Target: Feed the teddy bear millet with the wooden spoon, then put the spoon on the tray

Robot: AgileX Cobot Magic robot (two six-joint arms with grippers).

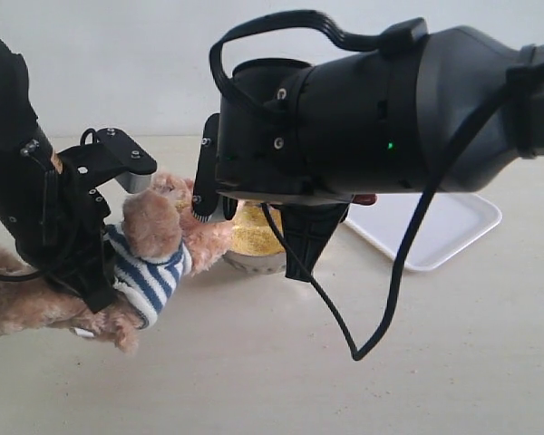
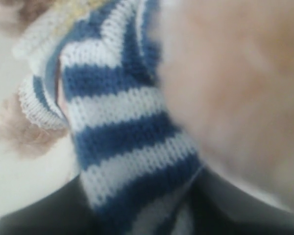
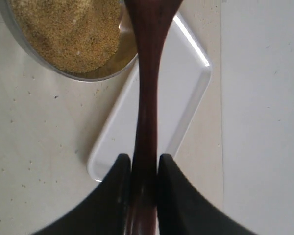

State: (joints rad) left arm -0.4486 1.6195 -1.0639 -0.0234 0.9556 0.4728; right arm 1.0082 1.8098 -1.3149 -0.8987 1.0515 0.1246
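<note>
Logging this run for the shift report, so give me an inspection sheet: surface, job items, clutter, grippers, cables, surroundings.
Surface: pale tabletop, faint specks.
Job's things: teddy bear lying at left; millet heaped in steel bowl; wooden spoon reaching over the bowl's rim; white tray beside the bowl.
Clutter: nothing seen.
Grippers: left gripper shut on the teddy bear's striped shirt; right gripper shut on the spoon's handle.
Cables: black cable hangs in a loop near the tabletop.
Surroundings: plain pale wall.

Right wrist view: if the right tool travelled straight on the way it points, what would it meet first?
Probably the bowl of millet: the spoon in the right tool points at its rim. Depth is unclear.
</note>
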